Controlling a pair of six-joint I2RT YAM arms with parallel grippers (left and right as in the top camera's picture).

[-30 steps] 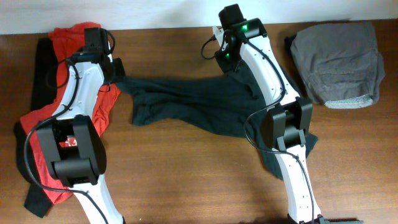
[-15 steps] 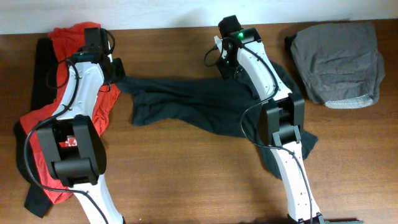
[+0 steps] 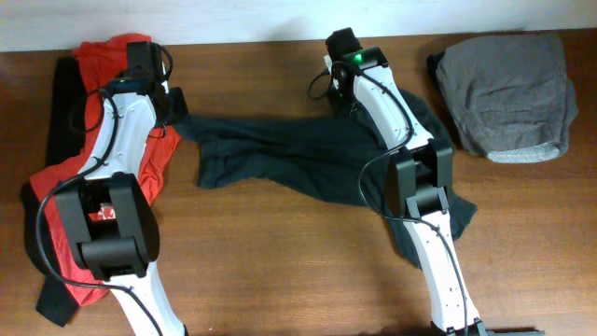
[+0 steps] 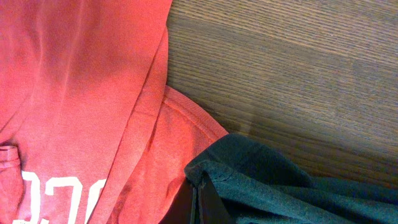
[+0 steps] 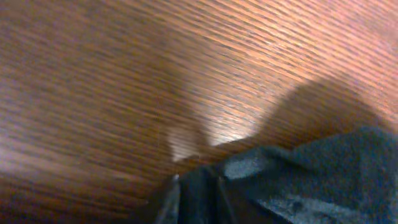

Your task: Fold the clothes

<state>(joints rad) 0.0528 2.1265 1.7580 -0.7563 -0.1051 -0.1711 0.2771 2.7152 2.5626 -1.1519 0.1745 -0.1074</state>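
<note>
Bunching at left gripper point(image 4: 202, 205): dark T-shirt point(image 4: 280, 186)

We find bare table point(image 3: 280, 261) open from 5 to 7 o'clock, between the left arm point(image 3: 126, 126) and right arm point(image 3: 387, 93). The dark shirt point(image 3: 280, 154) bars the centre. The red shirt point(image 3: 93, 61) fills 9 to 10 o'clock, and the grey garment point(image 3: 508, 89) sits at 2. A bare strip runs at 12.

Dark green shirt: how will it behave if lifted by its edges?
Likely floppy: the dark green shirt lies creased and bunched, so its middle should sag. Probably light; the left claw holds it by a thin pinched edge. It may drag on the wooden table.
</note>
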